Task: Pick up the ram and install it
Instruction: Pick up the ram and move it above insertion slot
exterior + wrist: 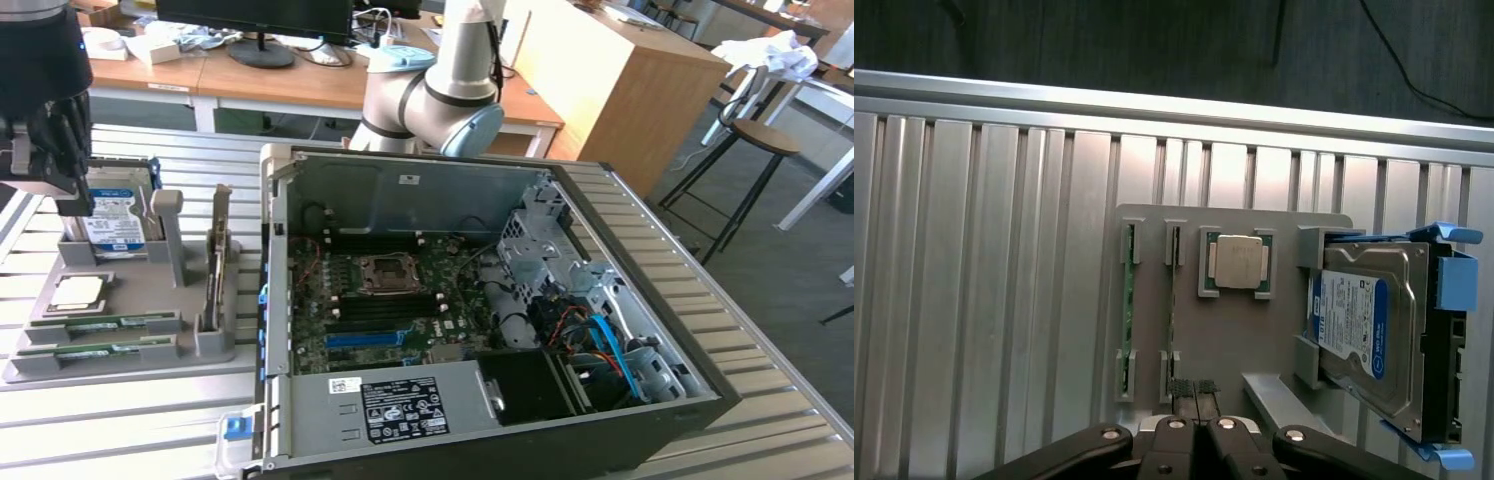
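Two rams, thin green sticks, stand on edge in slots of the grey holder [214,340] on the exterior view's left: one ram [123,323] [1172,300] and a second ram [96,351] [1126,300] beside it. My black gripper [67,200] [1194,392] hangs well above the holder, over its ram end, apart from both sticks. Its fingertips are pressed together with nothing between them. The open computer case [280,260] lies to the holder's right, its motherboard [387,300] exposed.
The holder also carries a square silver processor [78,292] [1239,262], a hard drive [118,225] [1364,330] in a blue bracket, and an upright card [216,255]. All rest on a ribbed metal table [120,420]. The arm's base [434,100] stands behind the case.
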`<state>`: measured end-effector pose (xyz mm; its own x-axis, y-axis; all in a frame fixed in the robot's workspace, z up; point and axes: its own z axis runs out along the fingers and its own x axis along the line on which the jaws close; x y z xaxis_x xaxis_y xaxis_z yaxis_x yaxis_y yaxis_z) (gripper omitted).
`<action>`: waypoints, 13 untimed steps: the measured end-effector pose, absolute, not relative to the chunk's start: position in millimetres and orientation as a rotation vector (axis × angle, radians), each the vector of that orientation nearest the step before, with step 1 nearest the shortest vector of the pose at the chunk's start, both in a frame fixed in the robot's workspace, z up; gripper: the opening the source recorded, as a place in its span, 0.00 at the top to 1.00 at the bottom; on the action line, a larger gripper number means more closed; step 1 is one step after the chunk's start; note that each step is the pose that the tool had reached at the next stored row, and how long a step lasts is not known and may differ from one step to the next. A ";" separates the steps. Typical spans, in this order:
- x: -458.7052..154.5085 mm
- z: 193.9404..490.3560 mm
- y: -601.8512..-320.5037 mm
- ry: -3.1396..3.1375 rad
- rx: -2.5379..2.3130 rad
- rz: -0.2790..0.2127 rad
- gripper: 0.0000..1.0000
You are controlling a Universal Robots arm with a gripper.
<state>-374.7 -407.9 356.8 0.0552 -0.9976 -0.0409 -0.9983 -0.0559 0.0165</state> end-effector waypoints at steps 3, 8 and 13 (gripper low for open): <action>-374.7 356.8 -407.9 2.147 -2.270 0.064 0.90; -374.7 356.8 -407.9 2.147 -2.270 0.064 0.71; -374.7 356.5 -407.9 2.147 -2.270 0.064 0.64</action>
